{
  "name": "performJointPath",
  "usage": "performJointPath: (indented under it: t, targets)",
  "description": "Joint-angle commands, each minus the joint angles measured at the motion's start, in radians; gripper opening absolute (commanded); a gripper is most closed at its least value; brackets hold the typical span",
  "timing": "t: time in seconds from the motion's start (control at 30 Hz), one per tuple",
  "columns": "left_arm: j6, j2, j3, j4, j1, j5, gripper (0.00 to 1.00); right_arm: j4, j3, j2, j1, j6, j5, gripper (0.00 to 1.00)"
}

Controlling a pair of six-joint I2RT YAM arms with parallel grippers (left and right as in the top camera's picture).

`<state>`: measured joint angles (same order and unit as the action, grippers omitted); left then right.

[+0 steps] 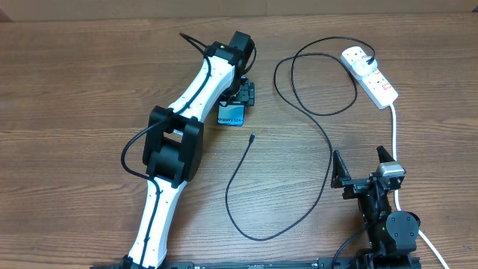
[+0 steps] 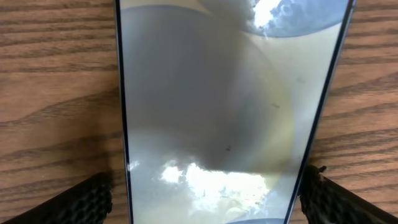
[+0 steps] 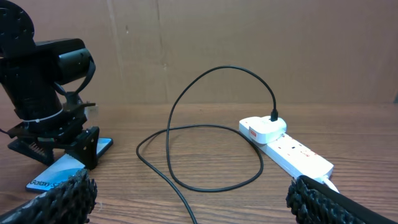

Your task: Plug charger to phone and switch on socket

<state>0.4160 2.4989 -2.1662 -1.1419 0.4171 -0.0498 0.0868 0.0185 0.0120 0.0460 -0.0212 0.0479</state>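
We look over a brown wood-grain table (image 1: 67,82), evenly lit, with a plain tan board wall (image 3: 280,43) rising behind its far edge.

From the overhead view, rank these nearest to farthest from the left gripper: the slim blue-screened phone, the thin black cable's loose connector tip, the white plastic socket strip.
1. Slim blue-screened phone, directly under the left gripper.
2. Black cable's loose connector tip, just past the phone, mid-table.
3. White plastic socket strip, far off on the right.
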Motion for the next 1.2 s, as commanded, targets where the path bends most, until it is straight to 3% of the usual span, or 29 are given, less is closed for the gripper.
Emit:
performJointPath:
  t: [0.0,0.17,0.4,0.6,0.9,1.17]
  targets:
    - [-0.001,0.051,0.011,-0.01,-0.012,-0.059,0.95,-0.006,-0.011,-0.009,0.0,0.007,-0.002,1.0]
    - [-0.002,0.055,0.011,-0.011,-0.02,-0.051,0.99,-0.006,-0.011,-0.009,0.0,0.007,-0.002,1.0]
    - [-0.012,0.065,0.012,-0.02,-0.01,-0.051,0.81,-0.006,-0.011,-0.009,0.0,0.007,-0.002,1.0]
    - [-0.014,0.065,0.012,-0.019,-0.015,-0.053,0.74,-0.006,-0.011,-0.009,0.0,0.007,-0.002,1.0]
    - [-0.018,0.065,0.013,-0.045,-0.019,-0.054,0.73,-0.006,-0.011,-0.009,0.0,0.007,-0.002,1.0]
    - [0.062,0.065,0.013,-0.105,-0.043,-0.055,0.71,-0.006,-0.011,-0.009,0.0,0.007,-0.002,1.0]
